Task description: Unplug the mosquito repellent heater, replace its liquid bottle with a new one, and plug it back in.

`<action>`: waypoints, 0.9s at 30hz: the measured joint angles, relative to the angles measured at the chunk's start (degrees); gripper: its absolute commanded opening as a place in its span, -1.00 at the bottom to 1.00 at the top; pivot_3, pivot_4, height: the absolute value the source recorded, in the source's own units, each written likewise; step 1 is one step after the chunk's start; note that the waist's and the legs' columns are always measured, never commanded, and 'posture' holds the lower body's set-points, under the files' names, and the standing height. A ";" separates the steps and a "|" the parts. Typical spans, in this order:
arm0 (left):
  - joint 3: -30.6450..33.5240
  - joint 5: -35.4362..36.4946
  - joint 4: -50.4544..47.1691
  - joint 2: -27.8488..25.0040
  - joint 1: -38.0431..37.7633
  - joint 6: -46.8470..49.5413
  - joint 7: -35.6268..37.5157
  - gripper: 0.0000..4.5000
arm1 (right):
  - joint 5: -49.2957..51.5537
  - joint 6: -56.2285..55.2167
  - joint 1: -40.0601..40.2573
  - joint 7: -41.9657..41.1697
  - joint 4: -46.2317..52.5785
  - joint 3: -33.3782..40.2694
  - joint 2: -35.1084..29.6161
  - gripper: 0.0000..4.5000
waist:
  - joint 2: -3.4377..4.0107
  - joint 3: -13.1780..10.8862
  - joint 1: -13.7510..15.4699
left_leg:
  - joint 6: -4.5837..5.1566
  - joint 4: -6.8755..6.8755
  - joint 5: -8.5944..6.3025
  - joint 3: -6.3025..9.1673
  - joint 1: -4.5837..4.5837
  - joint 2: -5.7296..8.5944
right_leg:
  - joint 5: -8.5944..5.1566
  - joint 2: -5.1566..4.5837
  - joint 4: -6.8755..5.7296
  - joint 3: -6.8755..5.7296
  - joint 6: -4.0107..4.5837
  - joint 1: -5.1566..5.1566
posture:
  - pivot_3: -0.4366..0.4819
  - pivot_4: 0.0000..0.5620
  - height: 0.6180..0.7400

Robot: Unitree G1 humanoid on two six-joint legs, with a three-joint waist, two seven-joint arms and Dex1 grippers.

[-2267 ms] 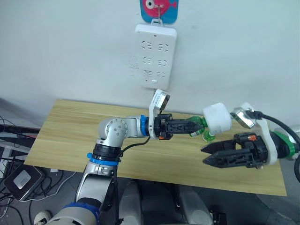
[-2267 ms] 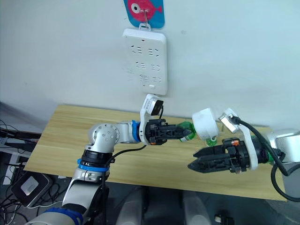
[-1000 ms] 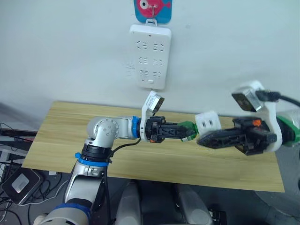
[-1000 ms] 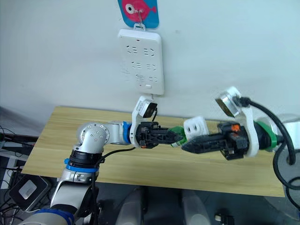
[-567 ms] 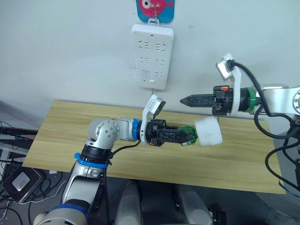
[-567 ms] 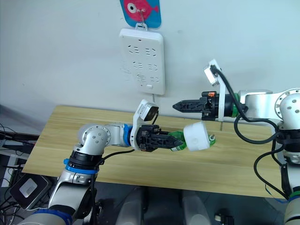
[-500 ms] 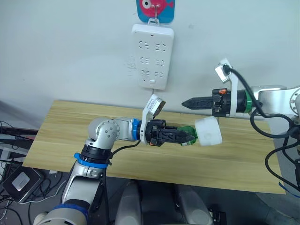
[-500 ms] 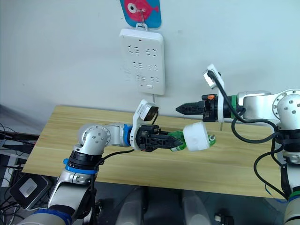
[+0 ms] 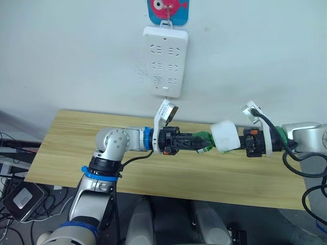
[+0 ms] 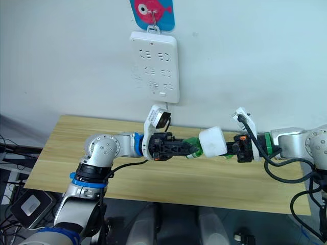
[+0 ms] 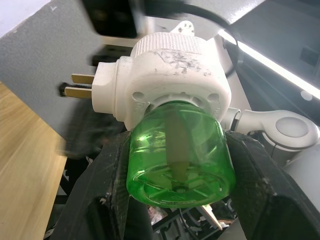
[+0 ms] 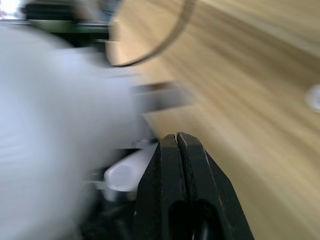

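Left wrist view: liquid bottle [image 11: 176, 155] clamped between left jaws, apparently seated in heater [image 11: 165, 75].

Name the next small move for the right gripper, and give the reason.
Probably open the right gripper and close it around the mosquito repellent heater. Its fingers are pressed shut right beside the heater's white body, gripping nothing. The left gripper already clamps the green liquid bottle, which sits in the heater, plug prongs bare. Holding both would let them twist apart.

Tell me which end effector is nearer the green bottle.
Left. The left end effector is clamped on the green bottle, which sits in the white heater. The right end effector, fingers shut, is on the heater's far side.
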State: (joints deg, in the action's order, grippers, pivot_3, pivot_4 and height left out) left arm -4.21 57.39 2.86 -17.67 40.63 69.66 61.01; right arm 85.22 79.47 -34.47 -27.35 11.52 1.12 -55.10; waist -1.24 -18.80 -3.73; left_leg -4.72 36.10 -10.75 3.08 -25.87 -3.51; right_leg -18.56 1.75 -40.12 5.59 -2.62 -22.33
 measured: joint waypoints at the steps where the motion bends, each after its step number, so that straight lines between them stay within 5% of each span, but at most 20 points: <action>1: 0.00 -0.01 0.05 0.00 0.00 -0.03 -0.21 0.03 | 0.87 0.21 0.01 0.02 0.25 0.14 -0.02 -0.98 | 0.00 0.00 0.03 | 0.00 0.00 0.00 0.00 0.00 0.00 | 0.00 0.00 0.01 0.00 0.00 0.00 | -0.31 0.13 1.00; 5: 0.05 -0.02 0.31 0.07 0.10 -0.14 -0.32 0.03 | 3.31 1.34 2.20 -0.28 2.51 1.26 -1.76 -0.98 | 0.00 0.00 0.20 | 0.00 -0.04 0.00 0.01 -0.01 0.00 | 0.00 -0.01 0.05 -0.02 0.00 0.00 | -0.31 0.12 1.00; 11: 0.20 0.92 0.13 -0.23 0.09 1.44 -0.23 0.03 | -12.63 -4.03 5.01 -9.17 2.85 -1.01 -6.54 -0.98 | 0.00 0.00 0.36 | 0.00 0.00 0.00 0.00 -0.01 0.01 | -0.01 -0.01 0.07 -0.01 -0.02 -0.01 | -0.30 0.11 1.00; 17: 0.49 3.12 -2.21 -1.69 -0.56 3.81 -0.13 0.03 | -25.63 -10.27 -3.20 -15.71 -9.37 -3.46 -2.54 -0.98 | 0.00 0.00 -0.56 | -0.01 -0.02 0.00 -0.03 0.03 -0.04 | 0.00 0.02 0.04 0.01 -0.01 -0.01 | -0.28 0.10 1.00; 21: 0.65 4.15 -3.74 -1.30 -1.56 4.58 -0.64 0.03 | -25.09 -7.13 -8.10 -15.26 -12.78 -1.99 4.02 -0.98 | 0.00 0.00 -0.78 | -0.03 -0.08 0.01 0.01 0.02 -0.04 | 0.00 0.02 0.04 -0.03 0.01 -0.01 | -0.26 0.11 1.00; 27: 2.32 4.21 -3.27 -0.12 -1.61 4.65 -2.96 0.03 | -18.29 2.68 -5.30 -15.29 -7.62 2.35 4.81 -0.98 | 0.00 0.00 0.61 | -0.01 -0.04 0.00 0.03 -0.03 0.03 | 0.00 -0.07 0.09 -0.06 0.01 0.02 | -0.26 0.12 1.00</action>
State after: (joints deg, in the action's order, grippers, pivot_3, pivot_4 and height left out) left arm -1.89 61.60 -0.41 -17.79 39.02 74.31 58.05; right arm 66.93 82.15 -39.78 -42.64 3.90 3.47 -50.30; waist -1.24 -18.80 -3.13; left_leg -4.73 36.06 -10.75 3.11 -25.90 -3.48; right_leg -18.56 1.69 -40.03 5.53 -2.61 -22.31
